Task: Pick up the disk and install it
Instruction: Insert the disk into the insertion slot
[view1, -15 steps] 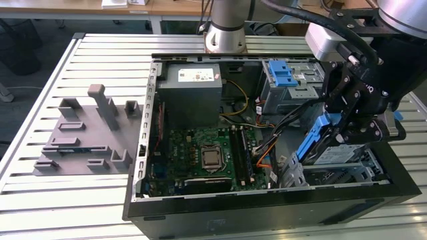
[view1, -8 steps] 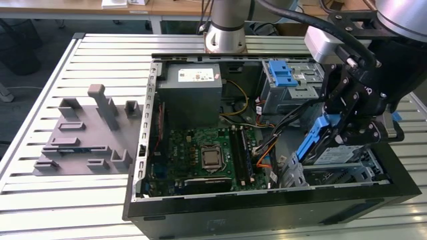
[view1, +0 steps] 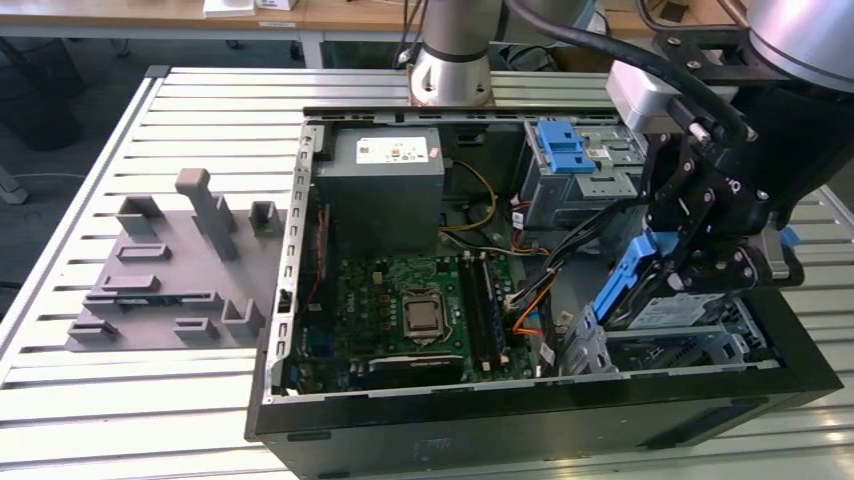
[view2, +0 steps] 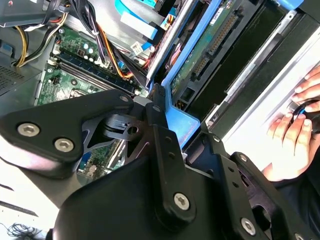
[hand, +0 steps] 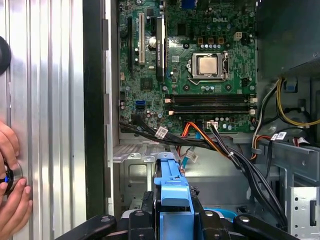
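One gripper (view1: 683, 270) is clamped on the disk (view1: 641, 295), held tilted at the cage (view1: 694, 345) in the open case (view1: 534, 425). A hand (hand: 11, 185) (fingers curled) lies on the table (hand: 50, 100).

Exterior view high over open case (view1: 534, 420); both wrist views close — share motherboard (hand: 185, 45).

Right of centre in the exterior view, the disk (view1: 625, 285) has bright blue rails and a silver face; the gripper (view1: 701, 265) is matt black. The motherboard (view1: 387, 300) at lower centre is dark green (its processor (view1: 424, 315) silver). The power supply (view1: 380, 190) is grey with a white sticker (view1: 391, 152). The table (view1: 120, 420) is silver, striped by parallel slats; the fixture (view1: 167, 270) at left is plain grey, the case (view1: 534, 430) black.
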